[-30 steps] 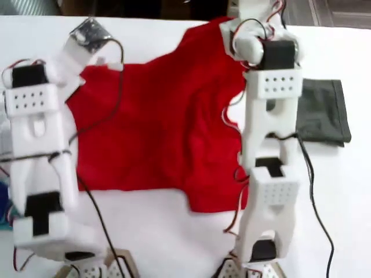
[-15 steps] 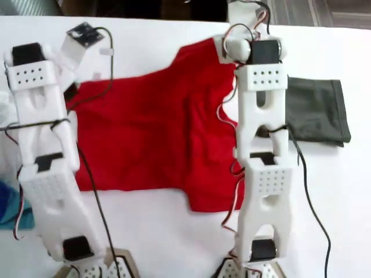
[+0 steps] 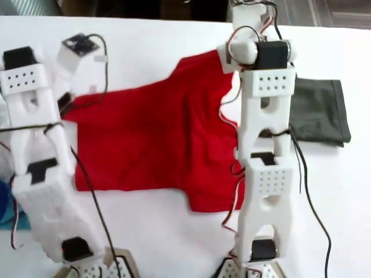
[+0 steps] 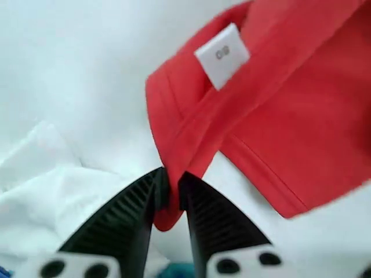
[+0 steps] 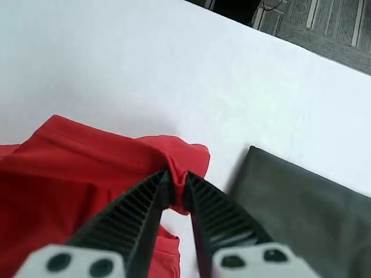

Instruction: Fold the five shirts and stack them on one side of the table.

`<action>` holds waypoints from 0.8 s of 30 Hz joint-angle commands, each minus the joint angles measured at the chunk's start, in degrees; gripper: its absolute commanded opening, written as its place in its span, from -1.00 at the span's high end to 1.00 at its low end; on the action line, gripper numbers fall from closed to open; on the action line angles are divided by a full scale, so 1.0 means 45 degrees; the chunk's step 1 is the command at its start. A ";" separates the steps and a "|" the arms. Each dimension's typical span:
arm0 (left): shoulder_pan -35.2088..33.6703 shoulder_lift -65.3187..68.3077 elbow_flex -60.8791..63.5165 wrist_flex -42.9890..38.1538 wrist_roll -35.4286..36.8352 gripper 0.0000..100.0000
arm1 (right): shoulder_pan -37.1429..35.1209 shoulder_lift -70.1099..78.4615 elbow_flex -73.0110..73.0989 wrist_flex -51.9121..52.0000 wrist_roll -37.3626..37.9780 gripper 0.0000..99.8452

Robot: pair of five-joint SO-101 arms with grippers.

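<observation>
White table [image 3: 151, 40] lies beyond the red fabric shirt [image 3: 151, 139], left gripper [image 4: 172, 185] pinching its left edge, right gripper [image 5: 177, 188] its far edge.

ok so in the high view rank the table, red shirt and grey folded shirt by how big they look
1. table
2. red shirt
3. grey folded shirt, partly covered, but clearly smallest

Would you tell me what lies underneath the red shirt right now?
White table shows along the edges of the red shirt, which seems to lie straight on it; anything beneath the cloth itself is covered.
</observation>
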 commanded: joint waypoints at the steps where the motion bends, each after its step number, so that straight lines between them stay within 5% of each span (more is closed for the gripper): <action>1: -0.0137 -0.3223 0.2667 0.0195 -0.0391 0.95 | 0.0361 -0.1299 -0.0059 0.0303 0.0000 0.96; 6: -0.0137 -0.5802 0.5910 0.0039 -0.1114 0.95 | 0.0576 -0.4054 0.3106 0.0303 0.0000 0.96; 13: -0.0527 -0.6271 0.8430 -0.0996 -0.1426 0.95 | 0.0518 -0.9465 1.1546 0.0010 0.0742 0.96; 24: -0.0625 -0.6252 1.0149 -0.0371 -0.2247 0.95 | 0.0947 -1.6498 2.4967 -0.5519 0.2540 0.96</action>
